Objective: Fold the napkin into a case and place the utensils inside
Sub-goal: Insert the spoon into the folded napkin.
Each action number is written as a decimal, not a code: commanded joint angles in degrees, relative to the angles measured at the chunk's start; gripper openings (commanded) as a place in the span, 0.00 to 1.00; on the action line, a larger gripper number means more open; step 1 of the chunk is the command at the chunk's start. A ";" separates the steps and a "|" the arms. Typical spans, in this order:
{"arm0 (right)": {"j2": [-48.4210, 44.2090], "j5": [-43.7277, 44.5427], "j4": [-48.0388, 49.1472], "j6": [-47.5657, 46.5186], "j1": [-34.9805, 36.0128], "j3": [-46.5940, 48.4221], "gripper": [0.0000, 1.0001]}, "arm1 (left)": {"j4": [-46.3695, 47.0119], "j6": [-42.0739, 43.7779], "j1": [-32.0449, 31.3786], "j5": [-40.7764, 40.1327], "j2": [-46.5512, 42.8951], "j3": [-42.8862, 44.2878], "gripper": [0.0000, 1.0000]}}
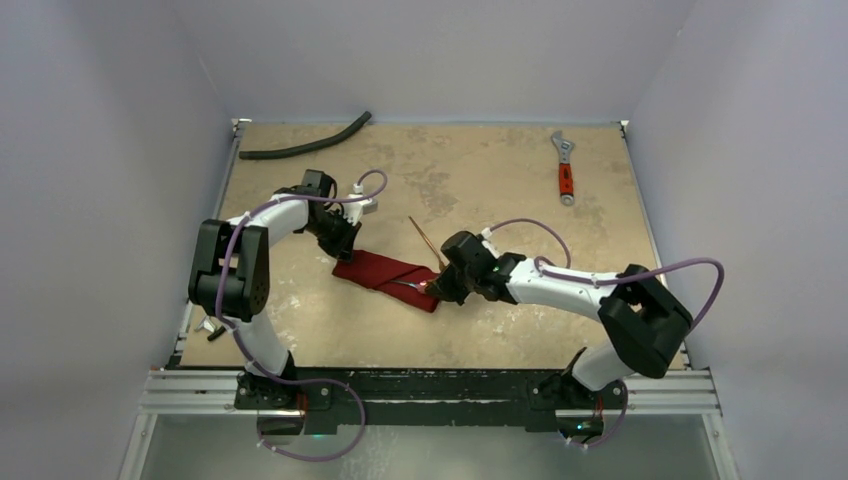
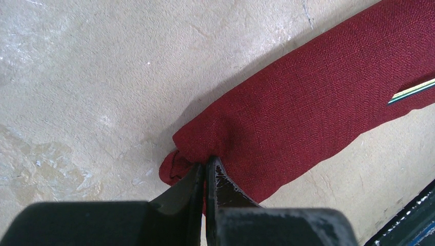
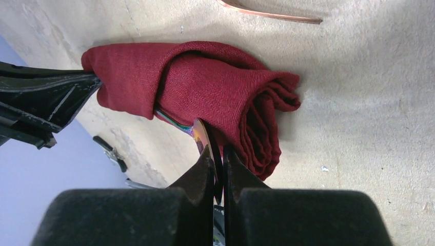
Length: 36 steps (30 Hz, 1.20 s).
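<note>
The dark red napkin (image 1: pixel 385 275) lies mid-table, folded into a narrow case. My left gripper (image 1: pixel 342 248) is at its left end. In the left wrist view the gripper (image 2: pixel 206 165) is shut, pinching the napkin (image 2: pixel 318 97) at its end. My right gripper (image 1: pixel 436 287) is at the case's right end. In the right wrist view the gripper (image 3: pixel 218 154) is shut on a thin shiny utensil (image 3: pixel 201 134) that runs under a fold of the napkin (image 3: pixel 205 84). A second gold utensil (image 1: pixel 427 241) lies bare on the table just behind the case.
A black hose (image 1: pixel 305 146) lies at the back left of the table. A red-handled wrench (image 1: pixel 565 172) lies at the back right. Walls close in the table on three sides.
</note>
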 commanded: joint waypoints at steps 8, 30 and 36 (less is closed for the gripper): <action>1.16 8.40 3.74 6.25 0.84 -2.49 0.00 | -1.45 2.24 0.07 0.88 2.45 0.42 0.00; 0.42 16.64 5.52 7.24 1.36 -4.61 0.00 | -3.88 2.78 0.07 2.29 2.08 1.68 0.00; 1.89 16.48 7.48 5.24 1.60 -3.49 0.05 | -4.45 3.40 0.03 2.29 2.50 1.83 0.00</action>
